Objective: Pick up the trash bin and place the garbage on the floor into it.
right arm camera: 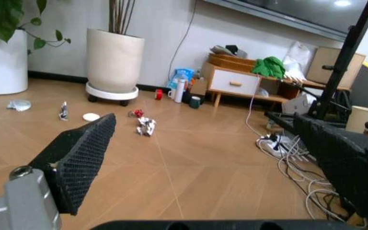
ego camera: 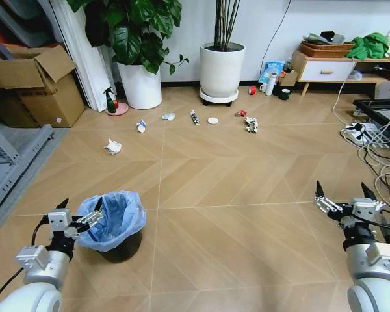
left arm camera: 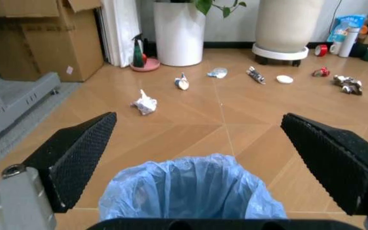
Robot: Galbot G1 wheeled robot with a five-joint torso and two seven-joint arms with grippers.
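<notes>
Your left claw (ego camera: 79, 214) sits low on the left, fingers spread wide, right at the trash bin (ego camera: 114, 225). In the head view one fingertip (ego camera: 97, 205) overlaps the blue bag rim; you can't tell if it touches. Left wrist view: the bin (left arm camera: 193, 189) lies between the two spread fingers (left arm camera: 75, 155), bag mouth open, nothing gripped.

Your right claw (ego camera: 343, 197) hangs low on the right, also spread, holding nothing, over bare floor (ego camera: 234, 227). A cable tangle (ego camera: 377, 162) lies just beyond it, with a power strip (ego camera: 357, 134) on the far side of the tangle.

The garbage is well apart from the bin, farther out:
- crumpled white paper wad (ego camera: 113, 147), nearest, left of centre
- blue-white tube (ego camera: 141, 125)
- pale scrap (ego camera: 168, 117)
- printed wrapper (ego camera: 194, 117)
- white disc (ego camera: 212, 120)
- red crumpled wrapper (ego camera: 240, 113)
- crumpled printed wrapper (ego camera: 251, 125), just beside the red one

These seven lie in a loose row in front of the two white plant pots (ego camera: 142, 84). A green spray bottle (ego camera: 109, 101) stands by the left pot. Cardboard box (ego camera: 32, 84) at far left. Low cabinet (ego camera: 325, 68) against the far wall, right side, red tape roll (ego camera: 252, 90) on the floor near it.
</notes>
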